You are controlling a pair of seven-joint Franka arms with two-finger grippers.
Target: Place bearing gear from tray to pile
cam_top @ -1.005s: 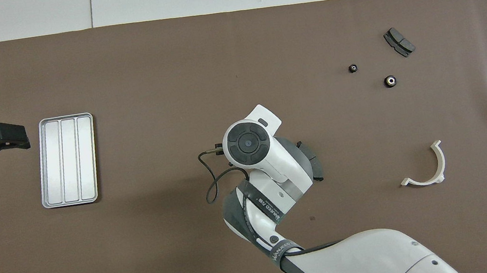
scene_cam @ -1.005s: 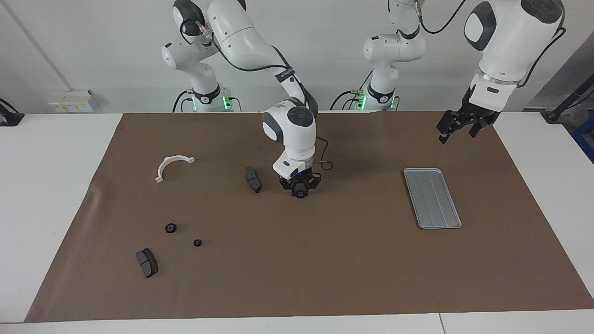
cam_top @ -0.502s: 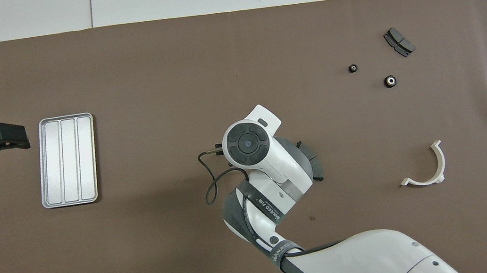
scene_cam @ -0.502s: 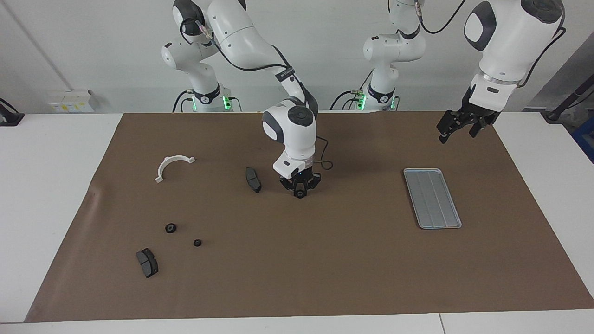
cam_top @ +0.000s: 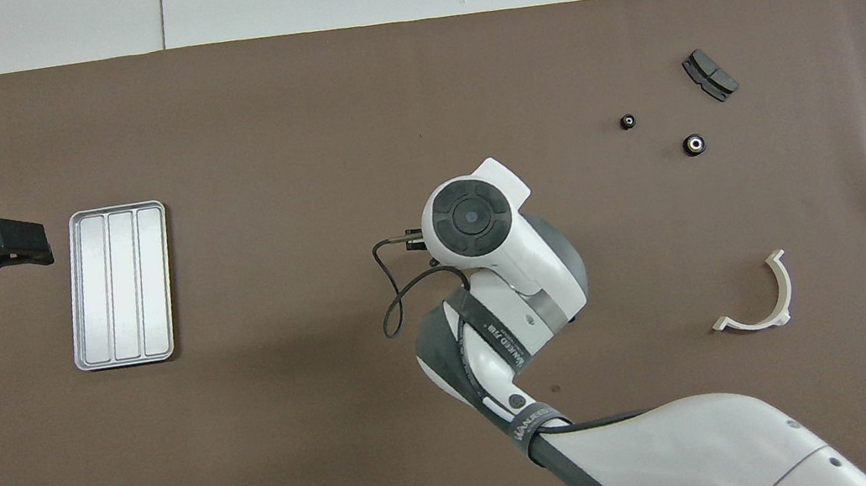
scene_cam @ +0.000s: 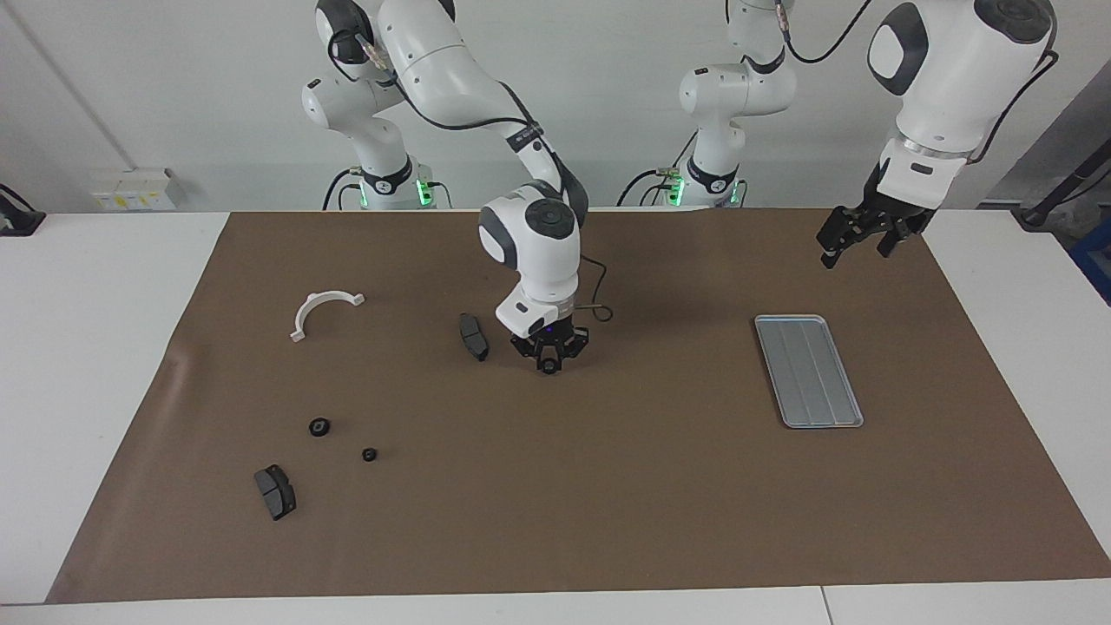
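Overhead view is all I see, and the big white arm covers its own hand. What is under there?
Observer: The right gripper, low over the mat, seems shut on a small black gear.
Operator: Anything else hidden there?
Observer: A brake pad lies beside that gripper, toward the right arm's end.
Operator: Is the other hand touching the table?
Observer: No, the left gripper waits raised, near the tray.

High facing camera, steep overhead camera (opposed), both covering brown mat [scene_cam: 555,486]
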